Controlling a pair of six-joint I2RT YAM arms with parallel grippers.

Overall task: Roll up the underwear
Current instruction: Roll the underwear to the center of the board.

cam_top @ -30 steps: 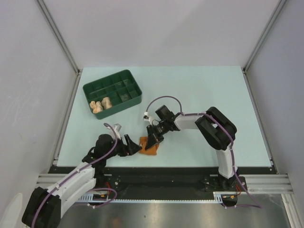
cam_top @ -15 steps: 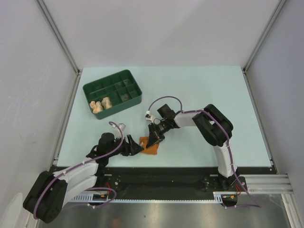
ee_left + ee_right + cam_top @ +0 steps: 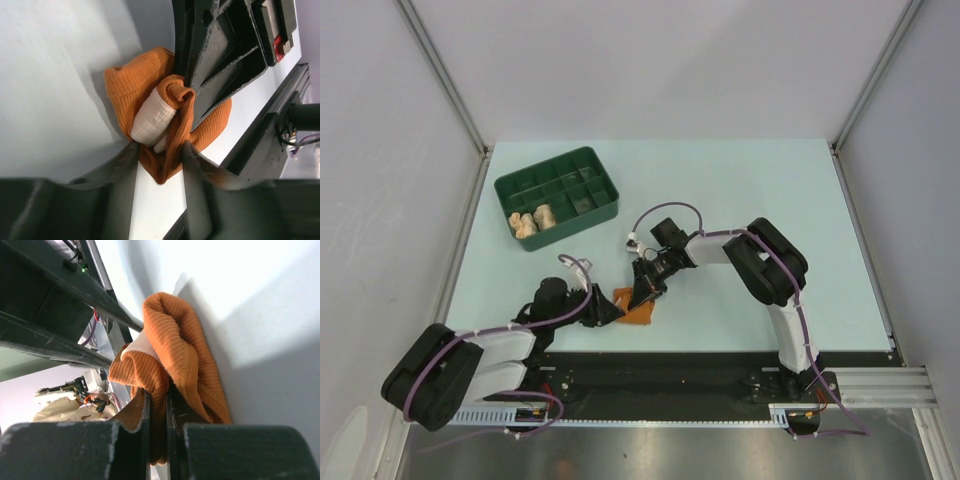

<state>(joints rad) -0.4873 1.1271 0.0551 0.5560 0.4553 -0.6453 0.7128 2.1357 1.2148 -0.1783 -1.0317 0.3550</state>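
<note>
Rust-orange underwear [image 3: 637,309] sits bunched on the desk [image 3: 740,180] at the near edge, between the two hands and well apart from the green tray [image 3: 582,219]. Two pale rolls [image 3: 526,225] sit side by side in compartments at the tray's near-left end.

Right hand [image 3: 157,392]: fingers pressed almost together, pinching a thin fold of the orange cloth. Left hand [image 3: 159,148]: fingers part-spread, straddling the near tip of the bundle and touching cloth on both sides. Doesn't look clamped to me.

Handling, my read: light ribbed knit, fully limp, no shape of its own. It'll likely sag and unroll as soon as a pinch lets go, and drag on the desk rather than slide. Not fragile. Best hold is the thick part, the curled core with the cream edging [image 3: 150,120]. A single loose layer would just peel away. One hand pins, the other turns.

Views:
- **Top external:** layout only. The cloth is a small orange patch half hidden under both hands, and neither hand's gap is readable.
- **Left wrist:** shows the cream edging curled into the middle of the bundle and the right hand's black finger coming down on it.
- **Right wrist:** shows the pinched fold and a stitched hem, with only a sliver of cream.
</note>
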